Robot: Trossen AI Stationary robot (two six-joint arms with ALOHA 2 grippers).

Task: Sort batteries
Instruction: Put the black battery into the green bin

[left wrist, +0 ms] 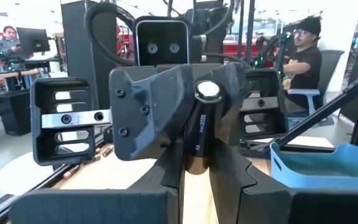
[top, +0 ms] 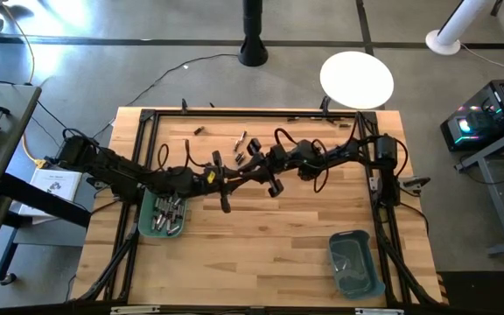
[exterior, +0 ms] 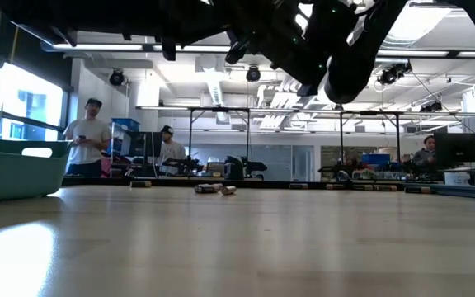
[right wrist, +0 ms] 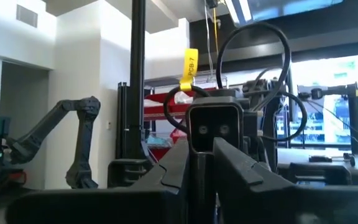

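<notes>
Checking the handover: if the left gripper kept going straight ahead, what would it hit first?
Probably the right gripper, facing it head-on just behind the battery at the left gripper tips. Depth is hard to judge.

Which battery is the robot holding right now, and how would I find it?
Start at the wooden table and find where the two dark arms meet above its middle. There the left gripper and the right gripper come nose to nose. The battery stands upright between them, dark with a shiny silver cap. Unlike the loose batteries lying on the wood, it is up in the air.
</notes>
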